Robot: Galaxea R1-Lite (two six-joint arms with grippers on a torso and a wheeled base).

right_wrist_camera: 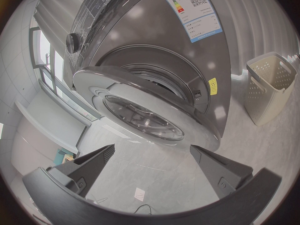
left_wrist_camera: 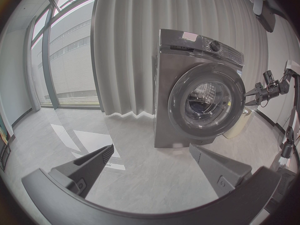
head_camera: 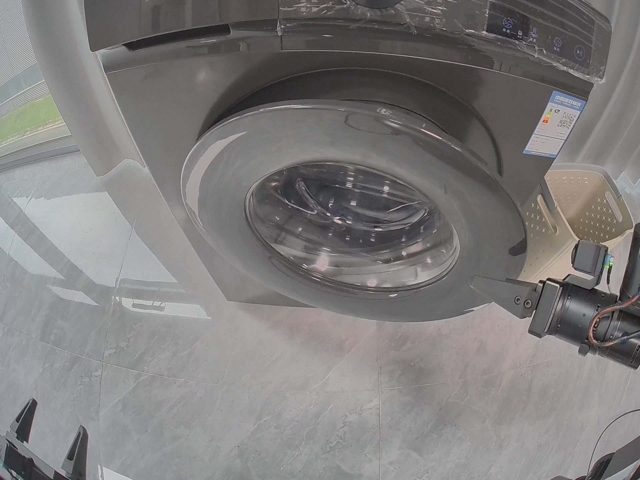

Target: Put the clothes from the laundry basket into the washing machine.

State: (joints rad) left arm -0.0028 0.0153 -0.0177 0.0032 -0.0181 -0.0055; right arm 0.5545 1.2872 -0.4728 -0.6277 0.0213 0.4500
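Observation:
The grey washing machine [head_camera: 167, 101] stands in front of me with its round door [head_camera: 220, 188] swung partly out from the drum opening [right_wrist_camera: 175, 85]. Something dark blue shows through the door glass [head_camera: 353, 228]. My right gripper [head_camera: 497, 291] is open and sits level at the door's free edge, on the lower right side; the door rim [right_wrist_camera: 187, 125] lies just beyond its fingertips. The beige laundry basket [head_camera: 587, 208] stands on the floor to the right of the machine, behind the door. My left gripper [head_camera: 50, 435] is open, low at the near left, far from the machine [left_wrist_camera: 200, 100].
Grey tiled floor [head_camera: 267, 395] spreads out in front of the machine. Pale curtains [left_wrist_camera: 125, 47] hang behind it and a large window [left_wrist_camera: 68, 53] is to the left. The basket [right_wrist_camera: 268, 88] sits close to the machine's right side.

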